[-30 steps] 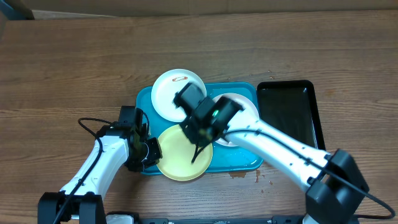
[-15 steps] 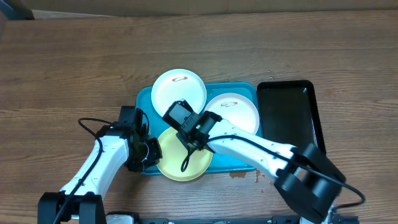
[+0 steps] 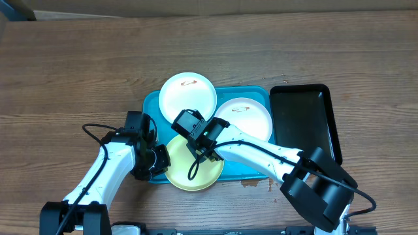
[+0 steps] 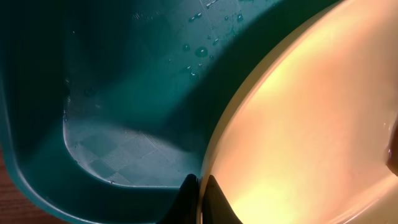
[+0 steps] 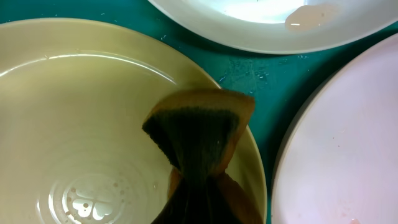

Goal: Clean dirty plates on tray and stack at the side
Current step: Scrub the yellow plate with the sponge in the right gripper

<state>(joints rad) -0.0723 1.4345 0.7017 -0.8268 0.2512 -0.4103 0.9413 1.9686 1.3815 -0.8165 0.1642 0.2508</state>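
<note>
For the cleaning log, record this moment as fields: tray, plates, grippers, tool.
tray: turquoise rectangular plastic tray, holding all three plates
plate in work: pale yellow-green round plate, tray's near-left corner
left gripper: shut on that plate's rim
right gripper: shut on brown-and-dark sponge, over same plate
other plates: white round plates, far and right, each with a small reddish smear
beside: black rectangular tray, to the right
stacked: none yet

Top-down overhead; both wrist views close over yellow-green plate (image 5: 74, 112)
</note>
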